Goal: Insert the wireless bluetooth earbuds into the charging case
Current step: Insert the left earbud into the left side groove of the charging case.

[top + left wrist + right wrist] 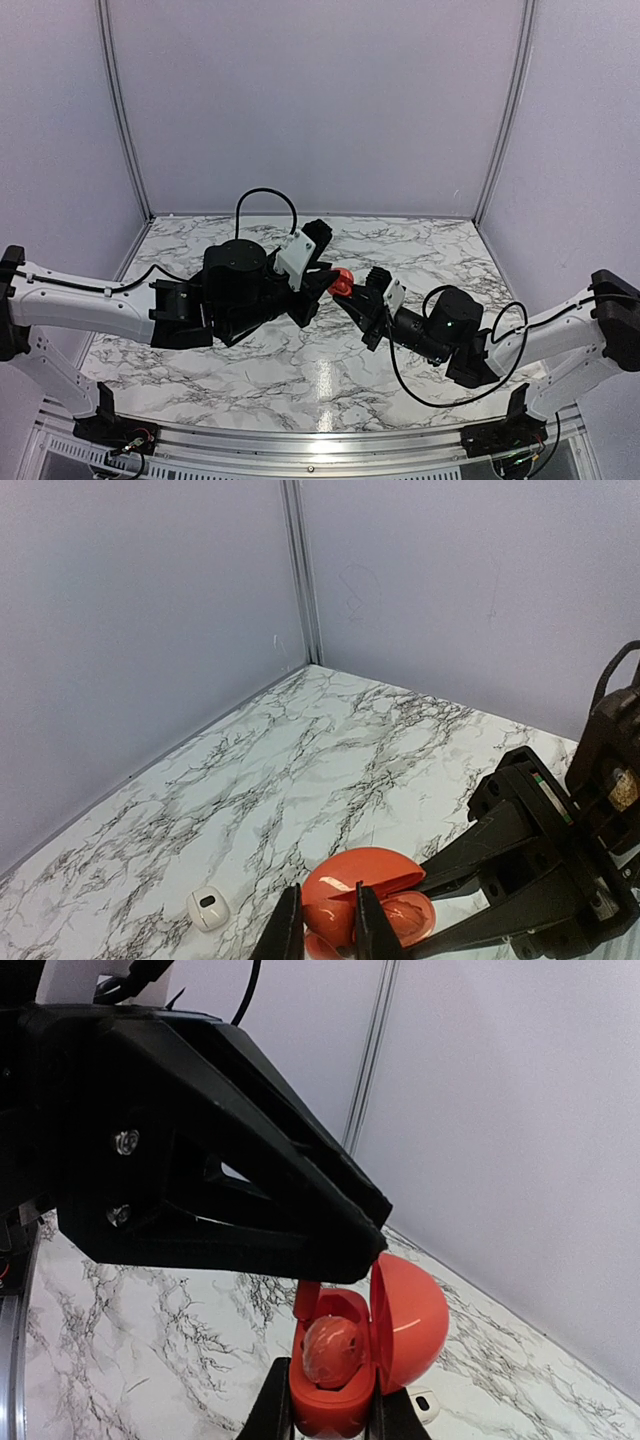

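A red ball-like hinged case [410,1320] stands open between the fingers of my right gripper [325,1415], which is shut on its base above the table. One glossy red earbud [333,1348] sits in a slot inside. The stem of a second red earbud [308,1302] pokes up from the other slot, under the tip of my left gripper [328,930], whose narrow jaws are closed on red plastic. In the top view the two grippers meet at the case [342,281]. A small white pebble-shaped piece [208,908] with a dark oval spot lies on the table.
The marble table [300,370] is walled by grey panels at the back and both sides. The white piece also shows in the right wrist view [425,1403], below the case. The right gripper's black fingers [500,850] cross the left wrist view.
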### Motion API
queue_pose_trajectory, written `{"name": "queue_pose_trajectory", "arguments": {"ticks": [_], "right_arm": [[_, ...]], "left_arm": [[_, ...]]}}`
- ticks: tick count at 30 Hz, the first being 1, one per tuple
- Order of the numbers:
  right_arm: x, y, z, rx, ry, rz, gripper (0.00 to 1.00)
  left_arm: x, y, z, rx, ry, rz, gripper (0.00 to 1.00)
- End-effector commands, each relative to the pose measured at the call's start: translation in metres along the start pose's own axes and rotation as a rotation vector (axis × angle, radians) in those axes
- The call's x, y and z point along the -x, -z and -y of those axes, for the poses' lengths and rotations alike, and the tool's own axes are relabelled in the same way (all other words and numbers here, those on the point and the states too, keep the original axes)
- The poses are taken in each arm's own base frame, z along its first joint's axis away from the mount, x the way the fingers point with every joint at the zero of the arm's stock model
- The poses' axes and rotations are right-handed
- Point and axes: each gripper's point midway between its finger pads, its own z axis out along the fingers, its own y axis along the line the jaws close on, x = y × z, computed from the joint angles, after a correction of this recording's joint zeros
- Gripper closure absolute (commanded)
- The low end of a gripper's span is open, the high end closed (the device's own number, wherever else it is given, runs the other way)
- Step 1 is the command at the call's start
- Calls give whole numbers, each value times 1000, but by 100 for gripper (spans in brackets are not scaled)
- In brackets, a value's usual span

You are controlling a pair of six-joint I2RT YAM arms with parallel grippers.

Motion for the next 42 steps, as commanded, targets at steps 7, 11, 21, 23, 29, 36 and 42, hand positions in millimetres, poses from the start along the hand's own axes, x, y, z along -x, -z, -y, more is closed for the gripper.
{"name": "queue_pose_trajectory", "arguments": {"ticks": [7, 11, 21, 23, 29, 36, 42], "right_arm": [[25, -9, 2, -17, -52, 60, 100], [27, -9, 3, -17, -65, 66, 100], [31, -8, -4, 20, -62, 84, 100], [30, -9, -5, 29, -63, 81, 100], [28, -11, -8, 42, -75, 75, 100], [34, -13, 2, -9, -115, 80, 100], [36, -13, 6, -29, -121, 84, 100]], "left_arm": [[12, -3, 5, 23, -37, 33, 88], [11, -4, 7, 24, -46, 28, 88], [11, -5, -1, 84, -72, 24, 89], [12, -4, -2, 90, -77, 26, 89], [13, -4, -1, 84, -80, 28, 90], [10, -5, 11, 29, -62, 25, 90], [10, -4, 14, 15, -46, 26, 90]]}}
